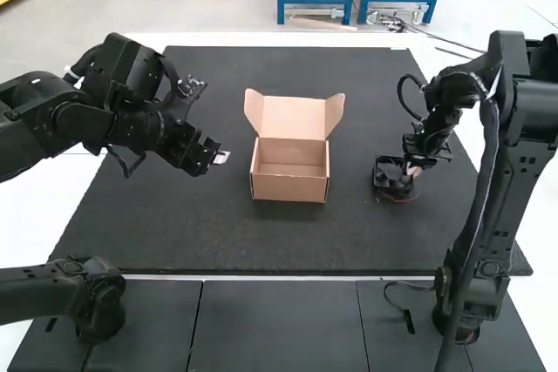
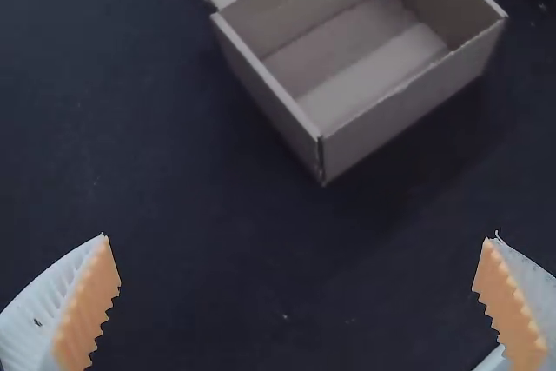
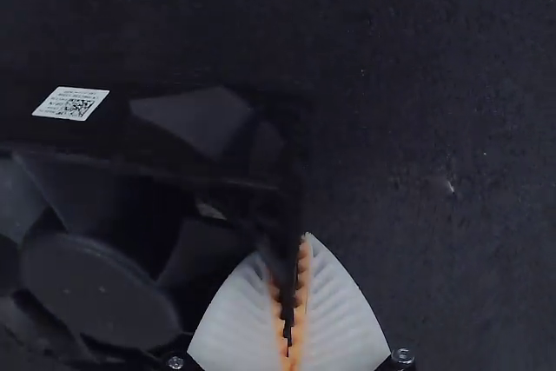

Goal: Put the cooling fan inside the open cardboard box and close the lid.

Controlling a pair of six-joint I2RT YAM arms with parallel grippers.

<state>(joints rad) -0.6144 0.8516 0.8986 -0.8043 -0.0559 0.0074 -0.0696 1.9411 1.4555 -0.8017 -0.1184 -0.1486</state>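
Starting at the left: the left tool [image 1: 214, 156] hangs over the black mat [image 1: 174, 233], just left of the box [image 1: 290, 167] and not touching it. From its own wrist camera you can see the tool [image 2: 297, 245] is spread wide, the orange pads [image 2: 87, 310] far apart with nothing but mat between them.

In the middle of the mat is the cardboard box, open. Its lid [image 1: 292, 117] stands up at the far side with the little side tabs sticking out. In the left wrist view the box [image 2: 365, 67] shows bare cardboard flaps on its floor.

Off to the right of the box, with a strip of bare mat between them, is the fan [image 1: 392, 179], so it's outside the box. The right tool [image 1: 410, 167] comes down onto it from above. In the right wrist view the tool [image 3: 293, 254] has its white ribbed fingers [image 3: 339, 319] pressed together, pinching a thin black edge of the fan [image 3: 130, 241]. The blades and a small white sticker [image 3: 71, 102] are in view there too. I honestly can't tell if the fan sits on the mat or is just off it.

The mat lies on a white tabletop [image 1: 35, 206].
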